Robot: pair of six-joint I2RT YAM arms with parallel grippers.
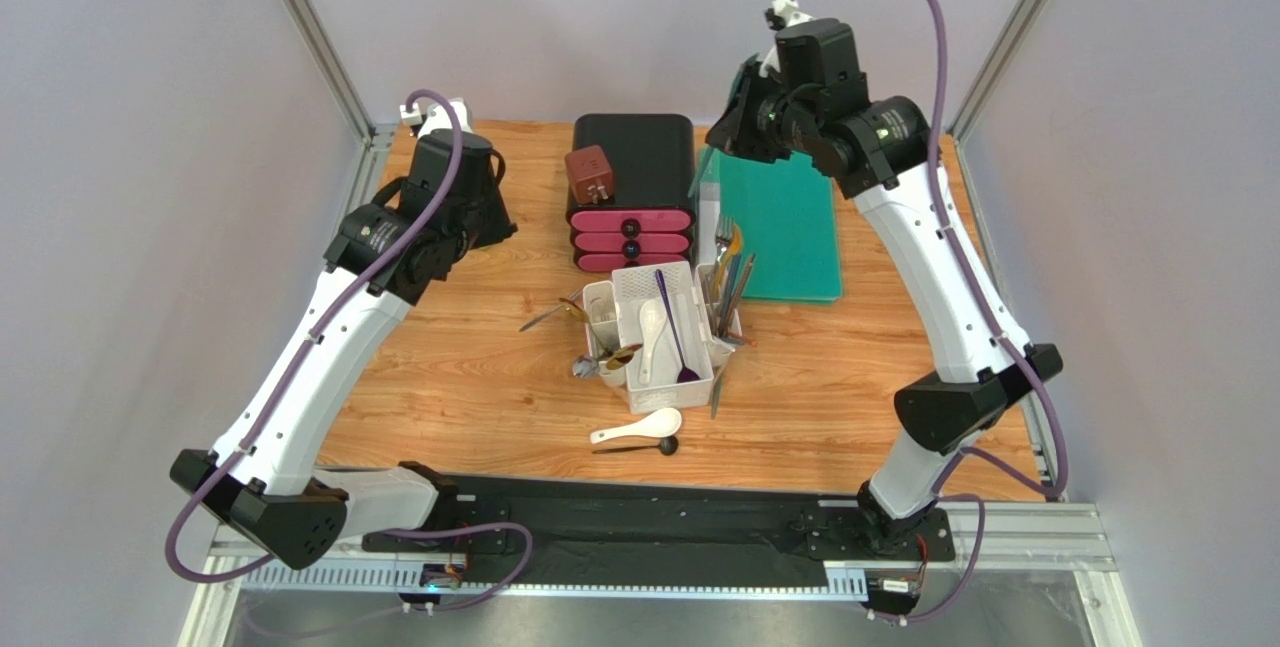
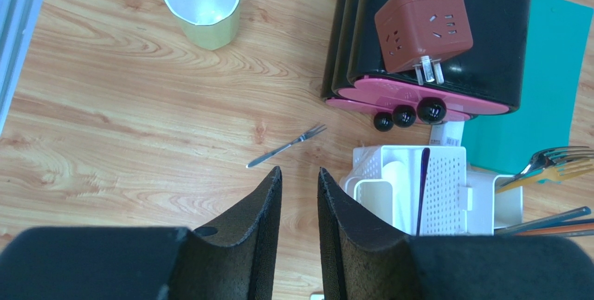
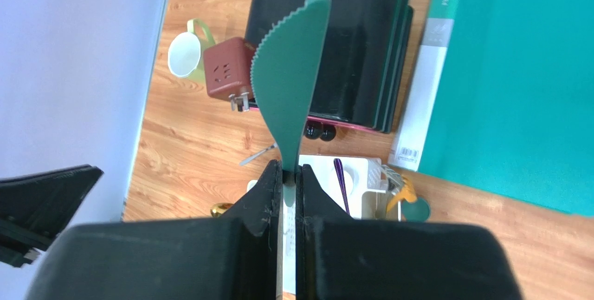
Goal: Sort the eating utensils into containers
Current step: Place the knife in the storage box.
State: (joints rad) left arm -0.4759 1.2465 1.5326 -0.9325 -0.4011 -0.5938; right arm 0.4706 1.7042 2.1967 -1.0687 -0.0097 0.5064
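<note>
My right gripper [image 3: 291, 168] is shut on the handle of a green plastic knife [image 3: 289, 77], held high above the table's far middle [image 1: 739, 119]. The white caddy [image 1: 694, 275] holds a purple spoon [image 1: 672, 332] and a white ceramic spoon in its centre bin, with forks and chopsticks [image 1: 733, 287] in a side bin. A silver fork [image 2: 286, 145] lies on the wood left of the caddy [image 2: 446, 189]. A white ceramic spoon [image 1: 639, 430] and a black spoon [image 1: 664, 446] lie in front of the caddy. My left gripper [image 2: 300, 171] is open and empty, above the fork area.
A black-and-pink drawer box [image 1: 631, 190] with a red power cube [image 1: 591, 175] on it stands behind the caddy. A green folder [image 1: 781, 227] lies to its right. A pale yellow mug [image 2: 202, 4] stands at the far left.
</note>
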